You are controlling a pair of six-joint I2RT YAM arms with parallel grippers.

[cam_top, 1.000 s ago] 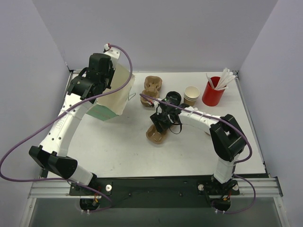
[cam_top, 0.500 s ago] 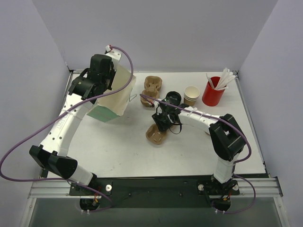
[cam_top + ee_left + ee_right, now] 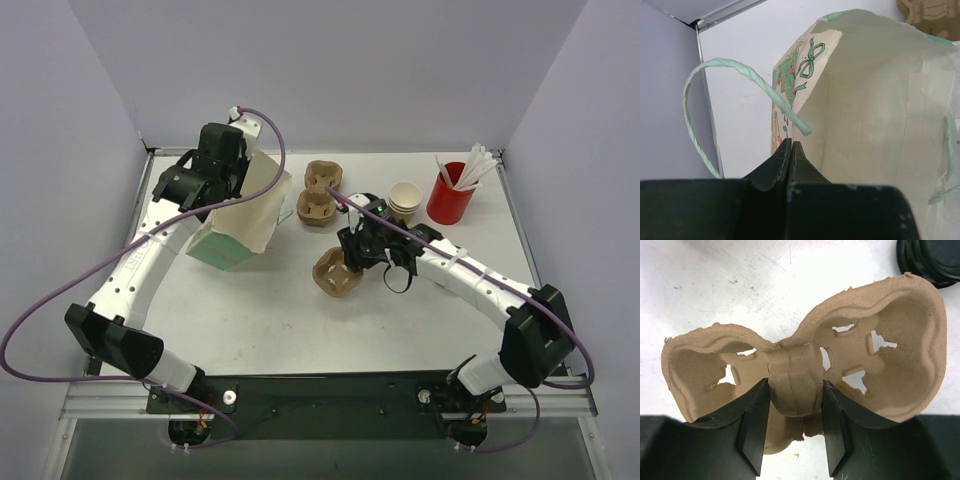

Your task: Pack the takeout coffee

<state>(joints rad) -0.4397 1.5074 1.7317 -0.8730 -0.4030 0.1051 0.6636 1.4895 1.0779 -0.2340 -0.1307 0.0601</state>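
Observation:
A moulded brown cup carrier (image 3: 805, 370) is held up above the white table, and my right gripper (image 3: 796, 392) is shut on its raised centre hump. From above, the carrier (image 3: 337, 272) is over mid-table under my right gripper (image 3: 354, 252). A round black lid (image 3: 930, 257) shows at the top right corner of the right wrist view. It may be the takeout coffee's lid, but no cup body shows. My left gripper (image 3: 791, 146) is shut on the rim of a cream and green paper bag (image 3: 875, 115). Seen from above, the bag (image 3: 240, 215) stands open at the back left.
One more brown carrier lies behind the held one. A stack of lidless tan cups (image 3: 404, 200) and a red cup with white sticks (image 3: 450, 198) stand at the back right. The bag's green handle (image 3: 735, 70) loops out to the left.
The right jaws have closed onto the carrier's hump. The carrier has shifted slightly right and back as the right arm's elbow swung out right. The bag moved slightly right.

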